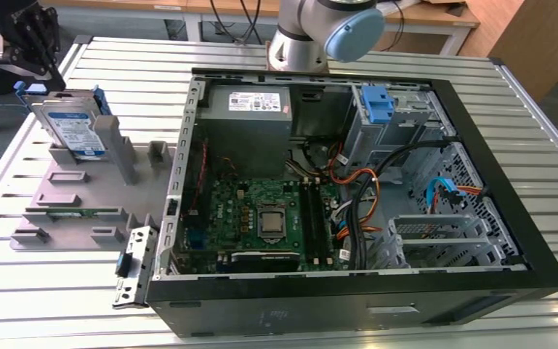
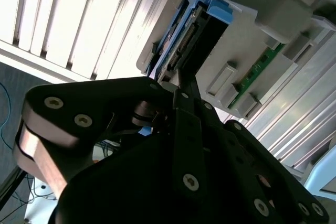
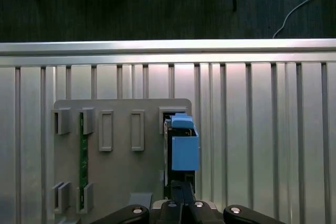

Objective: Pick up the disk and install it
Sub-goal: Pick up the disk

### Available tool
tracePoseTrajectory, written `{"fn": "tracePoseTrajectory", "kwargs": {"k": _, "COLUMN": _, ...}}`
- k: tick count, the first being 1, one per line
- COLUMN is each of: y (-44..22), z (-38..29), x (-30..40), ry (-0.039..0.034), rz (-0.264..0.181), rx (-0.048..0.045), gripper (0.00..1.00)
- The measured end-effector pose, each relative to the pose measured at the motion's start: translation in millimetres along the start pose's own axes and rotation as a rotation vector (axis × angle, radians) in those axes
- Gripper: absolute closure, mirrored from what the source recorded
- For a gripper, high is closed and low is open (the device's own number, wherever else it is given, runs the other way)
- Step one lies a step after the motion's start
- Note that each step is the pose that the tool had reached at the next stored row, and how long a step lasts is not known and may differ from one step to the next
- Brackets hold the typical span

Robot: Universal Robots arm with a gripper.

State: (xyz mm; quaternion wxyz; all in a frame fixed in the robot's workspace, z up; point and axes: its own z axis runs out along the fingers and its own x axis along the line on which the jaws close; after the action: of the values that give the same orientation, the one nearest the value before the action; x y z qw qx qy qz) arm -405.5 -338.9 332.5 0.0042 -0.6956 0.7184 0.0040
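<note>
Exterior view: black pincer (image 1: 49,71), jaws pressed together, hovers just above the silver, blue-railed disk (image 1: 69,125) standing upright in a grey moulded holder (image 1: 75,196) on the ribbed metal counter (image 1: 27,291).

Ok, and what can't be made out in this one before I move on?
Exterior view: the gripper is cut off at the top edge, and posts of the grey holder hide the lower edge of the disk.
Second wrist view: the gripper's own body blocks whether it touches the disk.
First wrist view: the disk is seen edge-on, its label turned out of sight.
</note>
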Motion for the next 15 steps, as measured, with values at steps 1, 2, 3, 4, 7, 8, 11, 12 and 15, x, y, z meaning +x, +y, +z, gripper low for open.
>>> {"fn": "tracePoseTrajectory", "kwargs": {"k": 1, "y": 0.0, "z": 0.0, "x": 0.0, "ry": 0.0000, "rz": 0.003, "rx": 0.0001, "gripper": 0.89}}
{"fn": "tracePoseTrajectory", "kwargs": {"k": 2, "y": 0.1, "z": 0.0, "x": 0.0, "ry": 0.0000, "rz": 0.004, "rx": 0.0001, "gripper": 0.89}}
{"fn": "tracePoseTrajectory", "kwargs": {"k": 3, "y": 0.1, "z": 0.0, "x": 0.1, "ry": 0.0000, "rz": 0.006, "rx": 0.0001, "gripper": 0.89}}
{"fn": "tracePoseTrajectory", "kwargs": {"k": 4, "y": 0.2, "z": 0.0, "x": 0.1, "ry": 0.0000, "rz": 0.008, "rx": 0.0001, "gripper": 0.89}}
{"fn": "tracePoseTrajectory", "kwargs": {"k": 7, "y": 0.2, "z": 0.0, "x": 0.1, "ry": 0.0000, "rz": 0.029, "rx": 0.0004, "gripper": 0.89}}
{"fn": "tracePoseTrajectory", "kwargs": {"k": 8, "y": 0.2, "z": 0.0, "x": 0.2, "ry": 0.0000, "rz": 0.034, "rx": 0.0004, "gripper": 0.89}}
{"fn": "tracePoseTrajectory", "kwargs": {"k": 11, "y": 0.2, "z": -0.4, "x": 0.2, "ry": -0.0001, "rz": 0.040, "rx": 0.0006, "gripper": 0.89}}
{"fn": "tracePoseTrajectory", "kwargs": {"k": 12, "y": 0.2, "z": -0.6, "x": 0.2, "ry": -0.0001, "rz": 0.040, "rx": 0.0006, "gripper": 0.89}}
{"fn": "tracePoseTrajectory", "kwargs": {"k": 15, "y": 0.2, "z": -1.7, "x": 0.2, "ry": 0.0000, "rz": 0.040, "rx": 0.0004, "gripper": 0.89}}
